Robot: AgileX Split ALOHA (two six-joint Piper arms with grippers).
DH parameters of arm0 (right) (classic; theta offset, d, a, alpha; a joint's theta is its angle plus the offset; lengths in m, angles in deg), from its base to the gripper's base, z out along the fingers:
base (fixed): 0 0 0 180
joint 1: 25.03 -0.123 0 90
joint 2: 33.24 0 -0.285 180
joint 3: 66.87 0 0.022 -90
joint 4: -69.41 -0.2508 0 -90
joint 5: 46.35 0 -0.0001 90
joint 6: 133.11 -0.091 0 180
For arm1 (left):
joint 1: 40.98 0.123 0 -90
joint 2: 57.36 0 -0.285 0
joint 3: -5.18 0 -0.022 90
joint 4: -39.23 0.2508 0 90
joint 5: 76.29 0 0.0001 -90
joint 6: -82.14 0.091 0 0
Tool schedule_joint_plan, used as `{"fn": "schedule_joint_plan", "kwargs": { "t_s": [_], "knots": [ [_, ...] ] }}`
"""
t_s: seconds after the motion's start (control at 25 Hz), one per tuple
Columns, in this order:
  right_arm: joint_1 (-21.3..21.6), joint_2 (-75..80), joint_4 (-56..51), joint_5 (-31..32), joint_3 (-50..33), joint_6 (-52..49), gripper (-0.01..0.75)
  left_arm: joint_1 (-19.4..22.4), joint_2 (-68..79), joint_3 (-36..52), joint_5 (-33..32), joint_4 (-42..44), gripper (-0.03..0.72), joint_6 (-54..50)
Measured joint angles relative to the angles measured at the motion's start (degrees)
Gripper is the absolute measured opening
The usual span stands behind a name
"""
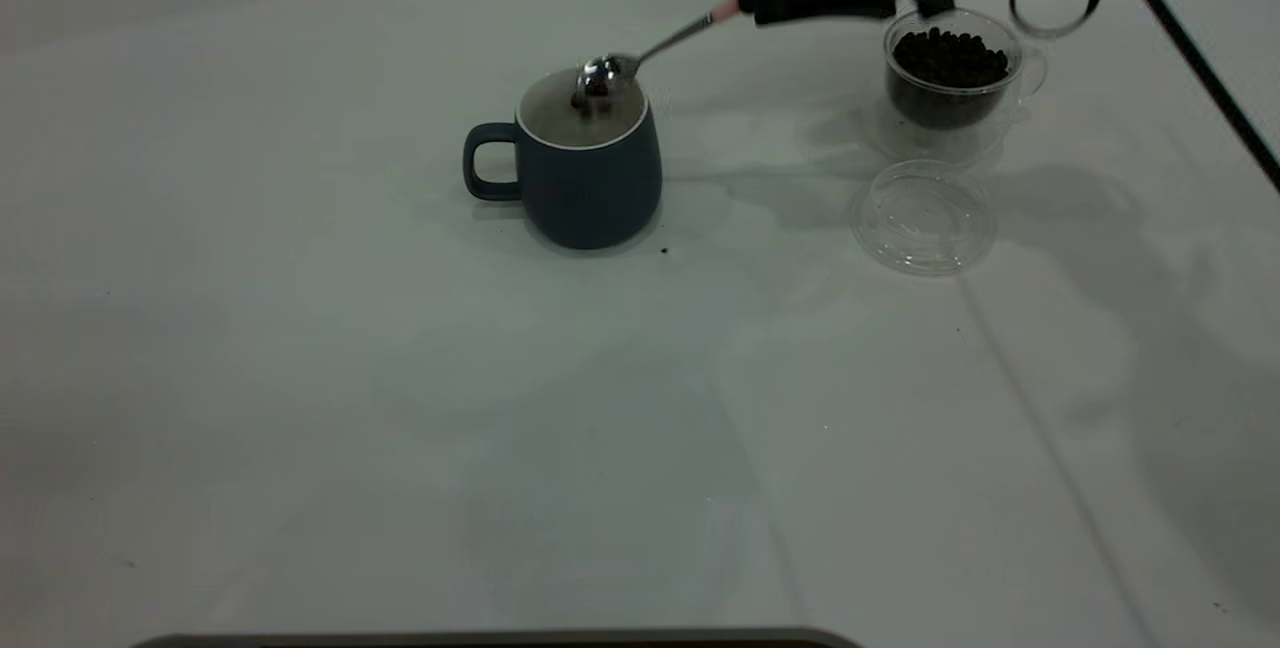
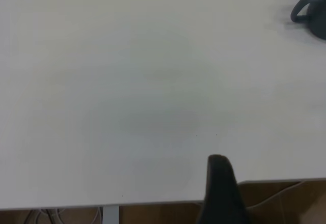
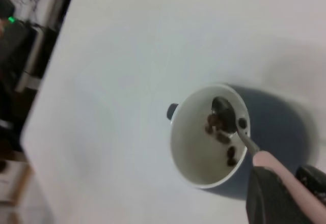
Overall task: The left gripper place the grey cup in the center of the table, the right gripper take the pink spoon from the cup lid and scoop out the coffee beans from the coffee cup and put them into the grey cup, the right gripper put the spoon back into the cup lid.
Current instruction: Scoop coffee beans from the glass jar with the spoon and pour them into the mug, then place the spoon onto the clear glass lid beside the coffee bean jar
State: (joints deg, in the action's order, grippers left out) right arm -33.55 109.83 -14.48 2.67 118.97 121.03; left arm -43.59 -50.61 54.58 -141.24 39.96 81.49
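Spoon tipped over the blue-grey cup, beans dropping in

The right end effector (image 1: 770, 3), clamped on the pink spoon (image 1: 655, 46), tilts its bowl above the blue-grey cup (image 1: 590, 173) mid-table (image 1: 300, 378) so the coffee beans (image 3: 224, 135) fall inside. The coffee cup (image 1: 955, 73) and the bare cup lid (image 1: 925, 218) wait to the right. The left end effector (image 2: 220, 193) idles at the table's edge; I cannot tell its opening.

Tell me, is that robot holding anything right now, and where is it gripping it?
Yes. The right gripper holds the pink spoon by its pink handle, its bowl over the blue-grey cup. The left gripper holds nothing visible.
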Motion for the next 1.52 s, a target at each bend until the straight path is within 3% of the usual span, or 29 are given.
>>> {"fn": "schedule_joint_plan", "kwargs": {
  "t_s": [0.24,0.48,0.6,0.76,1.04,1.52],
  "knots": [
    [-1.08,-6.75,9.32,-3.14,0.0,0.36,0.101,0.0,0.0,0.0,0.0,0.0,0.567,-0.05],
    [-0.39,-14.49,18.81,2.14,0.0,-3.09,0.101,0.0,0.0,0.0,0.0,0.0,0.567,-0.05],
    [2.67,-16.71,22.74,8.11,0.0,-4.45,0.101,0.0,0.0,0.0,0.0,0.0,0.567,-0.05],
    [10.22,-15.88,27.58,17.41,0.0,-5.66,0.101,0.0,0.0,0.0,0.0,0.0,0.567,-0.05],
    [20.18,-7.79,28.17,18.06,0.0,-10.45,0.101,0.0,0.0,0.0,0.0,0.0,0.567,-0.05],
    [23.48,3.45,26.39,17.68,0.0,-11.43,0.101,0.0,0.0,0.0,0.0,0.0,0.567,0.0]
  ]
}}
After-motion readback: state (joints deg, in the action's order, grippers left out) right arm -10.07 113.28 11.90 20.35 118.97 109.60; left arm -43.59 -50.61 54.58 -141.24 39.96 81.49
